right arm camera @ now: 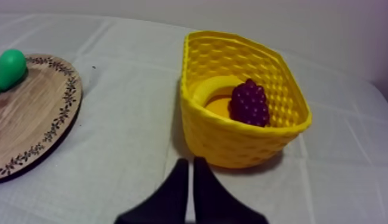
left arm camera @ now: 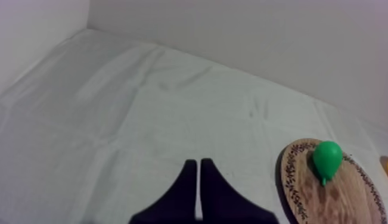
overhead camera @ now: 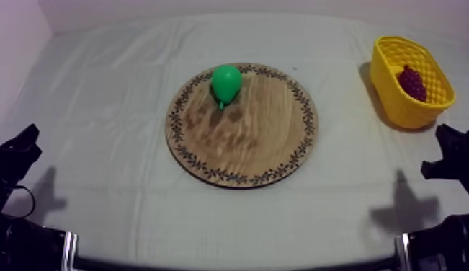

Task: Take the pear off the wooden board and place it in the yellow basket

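While pear (overhead camera: 226, 81) tops board (overhead camera: 266, 137), right wrist view finds grapes (right arm camera: 248, 103) — in basket (right arm camera: 244, 143).

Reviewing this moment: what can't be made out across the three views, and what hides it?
Right wrist view: the grapes cover part of the floor of the yellow basket; the yellow curve beside them may be floor or another thing.
Left wrist view: the wooden board is cut off by the picture edge, the basket almost wholly.
Top view: the pear hides where it touches the board.
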Motion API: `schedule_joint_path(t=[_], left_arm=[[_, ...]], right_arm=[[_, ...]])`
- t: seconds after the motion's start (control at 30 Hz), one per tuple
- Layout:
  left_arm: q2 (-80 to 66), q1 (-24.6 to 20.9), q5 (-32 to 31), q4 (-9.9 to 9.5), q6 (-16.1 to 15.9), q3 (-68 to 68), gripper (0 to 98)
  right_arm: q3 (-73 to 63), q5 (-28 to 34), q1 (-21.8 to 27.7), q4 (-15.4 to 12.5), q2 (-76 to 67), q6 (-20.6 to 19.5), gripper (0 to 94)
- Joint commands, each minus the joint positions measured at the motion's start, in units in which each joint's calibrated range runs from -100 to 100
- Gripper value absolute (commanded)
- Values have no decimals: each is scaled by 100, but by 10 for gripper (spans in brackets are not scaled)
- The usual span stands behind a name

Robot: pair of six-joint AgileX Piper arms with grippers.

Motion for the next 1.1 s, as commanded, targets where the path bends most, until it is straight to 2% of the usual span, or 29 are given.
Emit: schedule_joint_path(t=[0.0,0.13,0.33,0.57,0.73,0.9,1.07], left_arm=[[0,2,-1,-1,1,0,1],[0,2,-1,-1,1,0,1],[0,2,-1,-1,1,0,1],[0,2,-1,-1,1,0,1],[0,2,-1,-1,1,0,1],[0,2,-1,-1,1,0,1],[0,2,-1,-1,1,0,1]], right_arm=[[-2,-7,-1,1,-5,-1,6],[-2,-7,-1,1,-5,38,11],[-2,-7,-1,1,-5,450,10],[-2,-12,29,0,-9,92,6],[-121,-245,-50,-80,50,310,5],[-933,-253,-337,25,713,339,4],[-2335,155,-674,-19,1939,460,5]])
